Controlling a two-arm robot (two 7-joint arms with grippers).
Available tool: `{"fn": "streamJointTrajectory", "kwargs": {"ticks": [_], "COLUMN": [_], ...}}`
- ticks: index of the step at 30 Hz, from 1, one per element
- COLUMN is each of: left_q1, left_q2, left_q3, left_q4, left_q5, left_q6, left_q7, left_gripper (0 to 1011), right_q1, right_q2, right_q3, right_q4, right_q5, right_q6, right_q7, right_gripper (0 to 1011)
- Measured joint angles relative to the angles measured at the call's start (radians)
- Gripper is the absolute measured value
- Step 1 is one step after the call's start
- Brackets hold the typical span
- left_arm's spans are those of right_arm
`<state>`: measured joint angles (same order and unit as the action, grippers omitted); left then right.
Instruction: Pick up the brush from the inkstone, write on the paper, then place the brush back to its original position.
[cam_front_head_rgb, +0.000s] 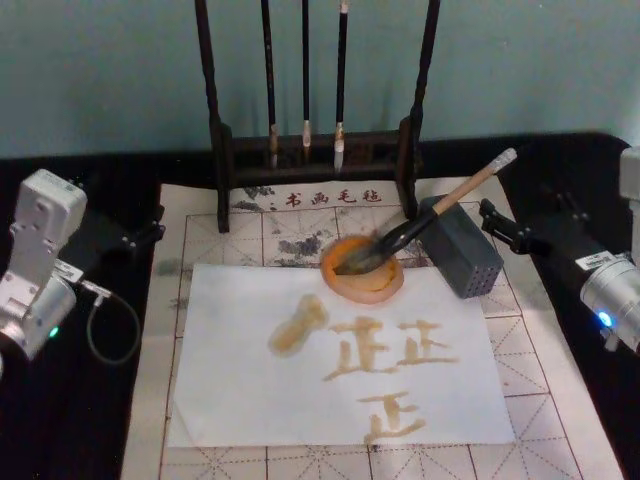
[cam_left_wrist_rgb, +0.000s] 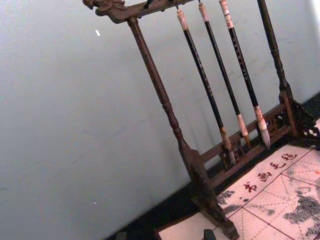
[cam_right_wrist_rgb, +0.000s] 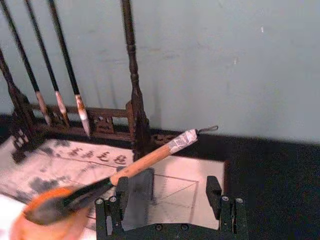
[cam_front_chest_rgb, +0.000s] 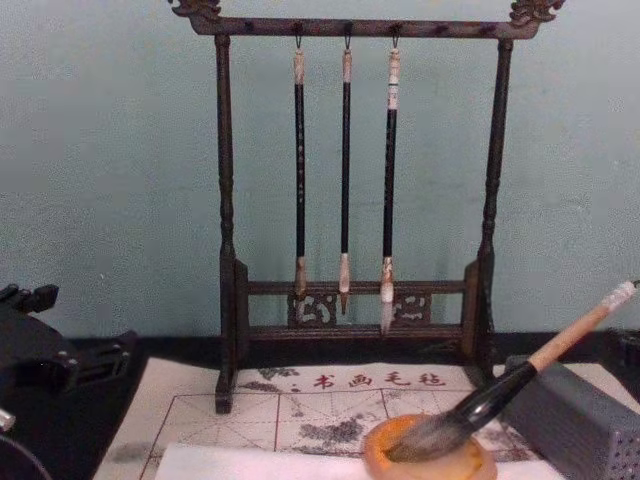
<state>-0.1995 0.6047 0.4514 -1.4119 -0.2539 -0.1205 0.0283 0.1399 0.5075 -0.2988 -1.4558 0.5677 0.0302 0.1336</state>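
Black fingers (cam_right_wrist_rgb: 121, 190) of right gripper (cam_right_wrist_rgb: 167, 191) are spread wide and empty, low centre of the wrist frame. Brush (cam_right_wrist_rgb: 150, 159) sits just ahead, left-of-centre, not gripped. Its handle slants to upper right and its bristles rest in inkstone (cam_front_head_rgb: 392, 287). Right gripper is the nearer arm. Left gripper (cam_front_head_rgb: 135, 240) is parked mid-left. Paper (cam_front_head_rgb: 230, 400) sits lower centre, with characters on it.

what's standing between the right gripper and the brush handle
Nothing visible. The right gripper, jaws open, faces the brush handle across open space. The grey box sits just under the handle, so a low approach might clip it. The left gripper is parked at the far left.
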Motion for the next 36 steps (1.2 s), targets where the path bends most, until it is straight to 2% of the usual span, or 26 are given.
{"fn": "streamJointTrajectory", "kwargs": {"ticks": [1,2,4,8,9,16,17,24,36], "left_q1": [0.000,0.000,0.000,0.000,0.000,0.000,0.000,0.000,0.000], "left_q2": [0.000,0.000,0.000,0.000,0.000,0.000,0.000,0.000,0.000], "left_q3": [0.000,0.000,0.000,0.000,0.000,0.000,0.000,0.000,0.000], "left_q4": [0.000,0.000,0.000,0.000,0.000,0.000,0.000,0.000,0.000], "left_q5": [0.000,0.000,0.000,0.000,0.000,0.000,0.000,0.000,0.000], "left_q6": [0.000,0.000,0.000,0.000,0.000,0.000,0.000,0.000,0.000], "left_q7": [0.000,0.000,0.000,0.000,0.000,0.000,0.000,0.000,0.000], "left_gripper": [1001,1001,1001,1001,1001,1001,1001,1001,1001], "right_q1": [-0.001,-0.001,-0.001,0.003,0.006,0.031,0.031,0.065,0.121], "right_q2": [-0.008,-0.008,-0.043,-0.082,-0.101,-0.169,-0.169,-0.207,-0.236], "right_q3": [0.008,0.008,0.043,0.077,0.093,0.134,0.134,0.146,0.127], "right_q4": [0.000,0.000,0.002,0.010,0.015,0.044,0.044,0.076,0.125], "right_q5": [0.020,0.020,0.098,0.163,0.193,0.311,0.311,0.393,0.462], "right_q6": [0.013,0.013,0.065,0.105,0.122,0.169,0.169,0.199,0.249], "right_q7": [0.006,0.006,0.025,0.030,0.030,0.009,0.009,-0.022,-0.063], "right_gripper": [1002,1002,1003,1002,1002,1003,1003,1002,1002]}}
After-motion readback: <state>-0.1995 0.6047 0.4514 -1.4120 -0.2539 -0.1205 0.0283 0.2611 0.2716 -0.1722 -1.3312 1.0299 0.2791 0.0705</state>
